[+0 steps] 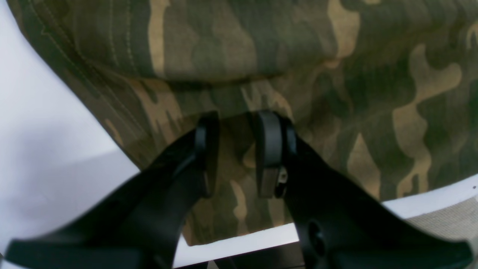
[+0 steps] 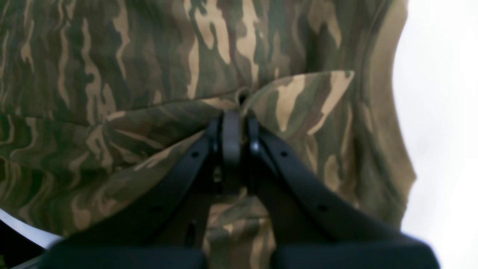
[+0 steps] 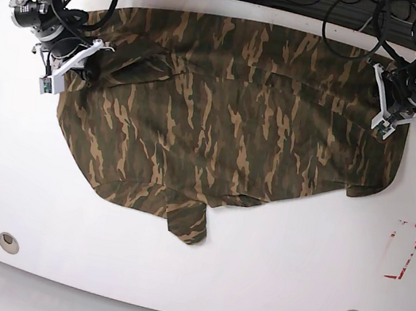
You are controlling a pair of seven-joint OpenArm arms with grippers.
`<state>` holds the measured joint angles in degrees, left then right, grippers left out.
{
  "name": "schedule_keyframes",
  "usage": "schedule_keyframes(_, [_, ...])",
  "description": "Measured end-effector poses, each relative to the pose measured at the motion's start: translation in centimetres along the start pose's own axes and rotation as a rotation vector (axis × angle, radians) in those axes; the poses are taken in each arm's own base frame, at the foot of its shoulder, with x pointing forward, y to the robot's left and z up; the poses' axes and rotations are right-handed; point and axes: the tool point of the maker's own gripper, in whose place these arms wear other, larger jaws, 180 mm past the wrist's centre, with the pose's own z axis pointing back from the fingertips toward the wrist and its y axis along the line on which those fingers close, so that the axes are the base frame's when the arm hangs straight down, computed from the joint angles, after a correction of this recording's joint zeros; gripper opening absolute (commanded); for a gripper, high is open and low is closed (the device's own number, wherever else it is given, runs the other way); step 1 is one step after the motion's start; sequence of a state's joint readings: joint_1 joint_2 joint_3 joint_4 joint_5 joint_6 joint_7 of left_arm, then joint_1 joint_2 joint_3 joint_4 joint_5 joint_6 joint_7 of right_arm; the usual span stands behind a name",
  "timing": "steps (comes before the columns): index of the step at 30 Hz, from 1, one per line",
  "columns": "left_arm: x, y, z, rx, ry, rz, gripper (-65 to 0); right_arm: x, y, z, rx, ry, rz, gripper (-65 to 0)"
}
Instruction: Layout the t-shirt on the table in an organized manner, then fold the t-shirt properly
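Right tool (image 2: 236, 123) pinched a fold of the soft camouflage-print cloth t-shirt (image 3: 230, 119), left tool (image 1: 239, 149) part-open astride it; shirt spread rumpled on glossy white tabletop (image 3: 267, 279), folding not started.

Wrist views blurred; t-shirt (image 1: 336, 93) cropped by frame edges.

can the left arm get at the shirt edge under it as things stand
Probably yes. The left gripper hangs right over the t-shirt near the table edge, its fingers apart with cloth between and below them. Nothing else lies in the way; whether it has hold yet is unclear.
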<state>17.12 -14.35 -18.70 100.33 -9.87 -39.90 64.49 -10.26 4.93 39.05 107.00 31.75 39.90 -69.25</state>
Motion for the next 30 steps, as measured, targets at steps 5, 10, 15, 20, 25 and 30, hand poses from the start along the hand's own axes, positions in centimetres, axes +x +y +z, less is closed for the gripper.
schedule_keyframes(5, [0.0, 0.0, 0.0, 0.000, 0.000, 0.000, -49.9, -0.3, -0.8, 0.2, -0.016, 0.018, 0.007, -63.1])
schedule_keyframes(10, [0.0, 0.0, 0.0, 0.000, 0.000, 0.000, -49.9, -2.1, -2.8, -0.6, -0.058, 0.095, -0.006, -48.2])
schedule_keyframes(15, [0.0, 0.0, 0.0, 0.002, 0.001, -0.001, -49.9, -3.7, -4.1, -0.7, -0.092, 0.140, -0.018, -27.3])
schedule_keyframes(20, [0.0, 0.0, 0.0, 0.001, 0.001, -0.001, -49.9, -3.5, -5.2, 1.7, -0.153, 0.108, -0.006, -11.4])
schedule_keyframes(25, [-0.1, 0.0, 0.0, 0.001, 0.002, 0.000, -49.9, -2.9, -5.9, 4.8, -0.249, 0.092, 0.042, -7.0])
schedule_keyframes(30, [0.0, 0.0, 0.0, 0.000, 0.001, -0.001, -49.9, -3.4, -5.3, 5.5, -0.250, 0.089, 0.040, -8.6])
